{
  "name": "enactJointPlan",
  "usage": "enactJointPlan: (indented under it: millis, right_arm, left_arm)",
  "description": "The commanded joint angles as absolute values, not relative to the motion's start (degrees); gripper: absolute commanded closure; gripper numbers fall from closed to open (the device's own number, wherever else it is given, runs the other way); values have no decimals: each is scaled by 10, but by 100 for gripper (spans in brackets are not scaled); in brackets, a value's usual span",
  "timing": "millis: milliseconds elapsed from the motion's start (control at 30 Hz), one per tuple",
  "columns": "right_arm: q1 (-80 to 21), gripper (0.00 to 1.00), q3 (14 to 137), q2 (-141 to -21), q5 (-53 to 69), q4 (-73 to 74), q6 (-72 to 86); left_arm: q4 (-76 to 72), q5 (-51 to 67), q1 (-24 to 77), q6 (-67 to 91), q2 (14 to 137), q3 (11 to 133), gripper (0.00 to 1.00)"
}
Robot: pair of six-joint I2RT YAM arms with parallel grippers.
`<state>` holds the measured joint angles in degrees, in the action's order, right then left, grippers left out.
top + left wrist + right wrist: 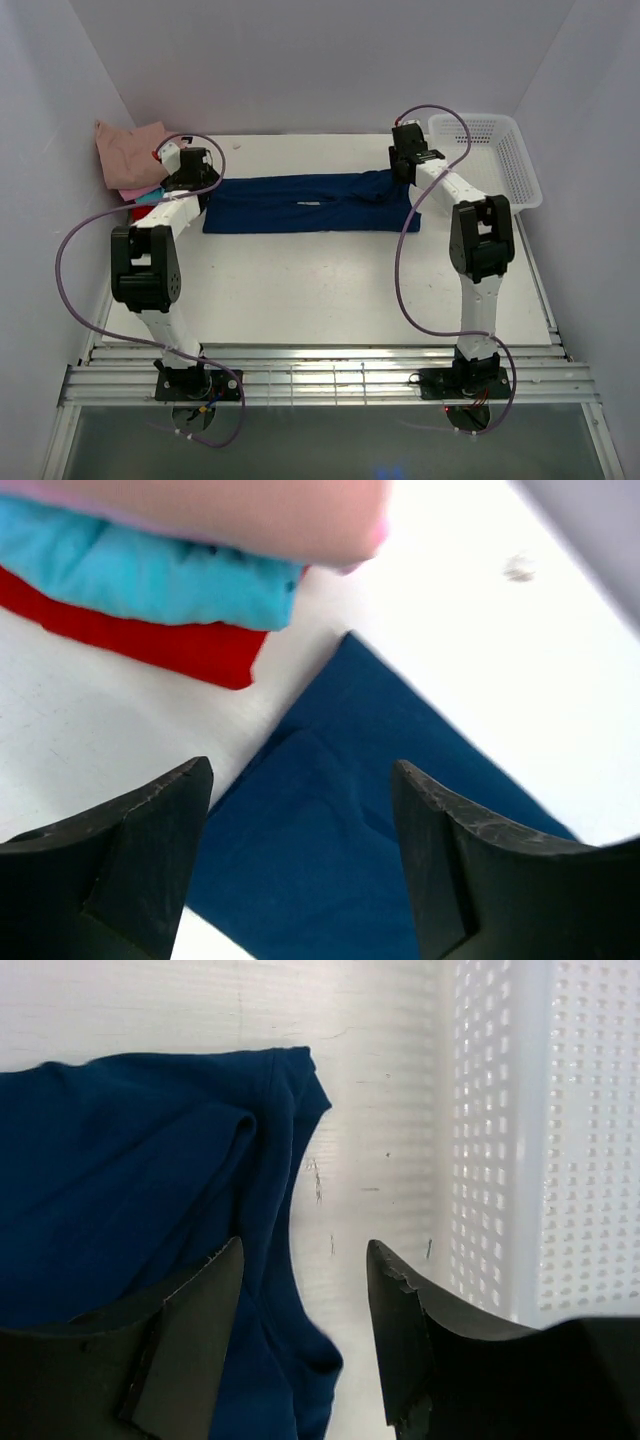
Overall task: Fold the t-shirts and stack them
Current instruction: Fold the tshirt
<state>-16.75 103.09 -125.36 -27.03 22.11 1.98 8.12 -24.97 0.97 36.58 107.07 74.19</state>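
From above, both arms reach forward, left gripper (190, 176) at 9 o'clock and right gripper (402, 160) at 3 o'clock of the band-folded navy blue cotton tee (300, 205); left wrist: jaws parted over it; right wrist: jaws parted, white plastic mesh basket (500, 1110) at 3 o'clock

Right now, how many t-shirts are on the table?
5. A navy tee lies spread in the middle; a dusty-pink tee, pink tee, teal tee and red tee sit stacked at the far left. The stack may hide more.

My left arm (170, 214) and right arm (452, 186): white links, black joints, purple cables (397, 265); end effector fingers (130, 870) scuffed matte black.
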Motion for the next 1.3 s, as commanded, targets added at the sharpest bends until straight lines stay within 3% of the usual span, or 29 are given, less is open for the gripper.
enactJointPlan:
  millis: [0,67,133,200,500,933,1267]
  right_arm:
    - [-168,42,981,-1119,-198,106,14]
    - [-171,44,964,-1107,-145,125,19]
    - [-171,64,966,-1112,-111,145,26]
    - [-172,92,968,-1124,-63,171,35]
    - [-187,92,936,-1158,38,193,42]
    - [-204,92,923,-1186,53,197,50]
    - [-208,92,989,-1249,18,239,50]
  left_arm:
    - [12,-259,53,373,959,716,19]
    - [4,-251,78,365,951,688,28]
    - [4,-239,101,355,961,675,64]
    - [5,-204,113,352,978,670,100]
    - [10,-97,133,341,1088,671,100]
    - [25,-120,141,329,1138,693,100]
    - [26,-128,141,336,1140,665,100]
